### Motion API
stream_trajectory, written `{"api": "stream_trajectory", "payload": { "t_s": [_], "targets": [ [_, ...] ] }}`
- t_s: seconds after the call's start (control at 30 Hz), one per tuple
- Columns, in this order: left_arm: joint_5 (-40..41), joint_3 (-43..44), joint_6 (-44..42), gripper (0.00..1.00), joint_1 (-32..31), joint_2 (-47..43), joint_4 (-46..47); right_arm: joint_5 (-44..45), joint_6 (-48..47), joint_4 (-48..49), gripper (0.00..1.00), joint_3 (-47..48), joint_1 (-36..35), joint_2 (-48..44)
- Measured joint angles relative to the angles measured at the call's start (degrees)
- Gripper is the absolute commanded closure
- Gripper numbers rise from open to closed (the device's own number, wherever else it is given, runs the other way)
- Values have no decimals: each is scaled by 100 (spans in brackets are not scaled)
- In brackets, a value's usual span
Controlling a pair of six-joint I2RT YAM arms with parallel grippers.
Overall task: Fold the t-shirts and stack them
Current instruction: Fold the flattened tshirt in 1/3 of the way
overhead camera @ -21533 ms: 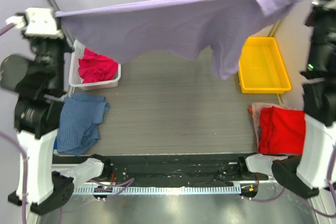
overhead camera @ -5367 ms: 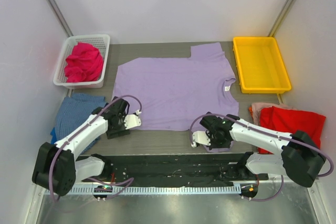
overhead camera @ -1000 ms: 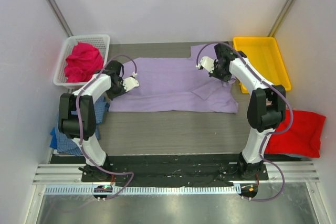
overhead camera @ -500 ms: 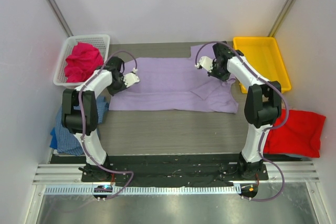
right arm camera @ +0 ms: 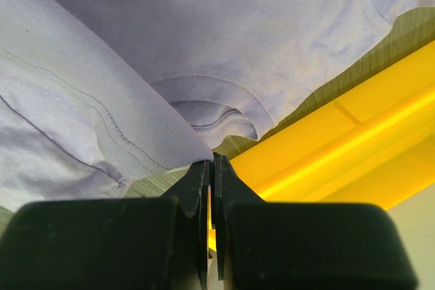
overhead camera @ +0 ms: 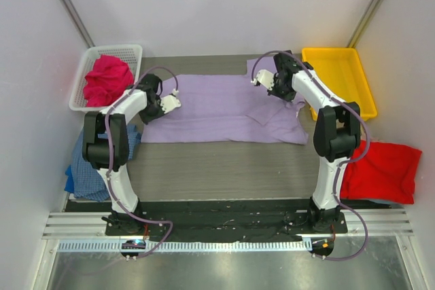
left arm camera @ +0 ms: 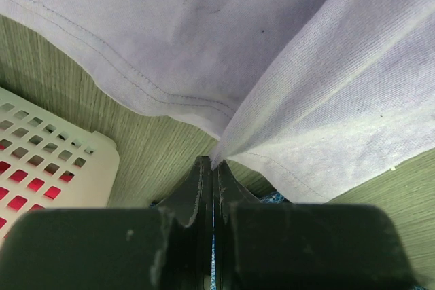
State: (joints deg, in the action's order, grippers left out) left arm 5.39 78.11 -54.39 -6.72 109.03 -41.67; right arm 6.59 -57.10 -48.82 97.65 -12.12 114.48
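A t-shirt (overhead camera: 217, 110) lies on the table (overhead camera: 224, 168) between basket (overhead camera: 102, 108) and tray (overhead camera: 340, 85).

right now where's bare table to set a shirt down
The table strip between the lavender t-shirt and the arm bases, flanked by the blue checked t-shirt and red t-shirt. The far row, basket to yellow tray, is crowded.

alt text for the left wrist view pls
The left tool is shut on a pinched edge of the lavender t-shirt, which fills the upper frame over the grained table. A corner of the white mesh basket sits at lower left, with pink cloth showing through its holes.
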Motion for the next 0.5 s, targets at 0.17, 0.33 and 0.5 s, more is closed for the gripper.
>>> {"api": "stream_trajectory", "payload": {
  "t_s": [0.17,0.33,0.5],
  "targets": [
    [17,13,17,100,0,15,57,39,0,-2,99,37,0,107],
    [44,118,44,100,0,131,138,61,0,0,99,74,4,131],
    [96,140,111,100,0,214,247,85,0,11,99,116,31,214]
  ]
}}
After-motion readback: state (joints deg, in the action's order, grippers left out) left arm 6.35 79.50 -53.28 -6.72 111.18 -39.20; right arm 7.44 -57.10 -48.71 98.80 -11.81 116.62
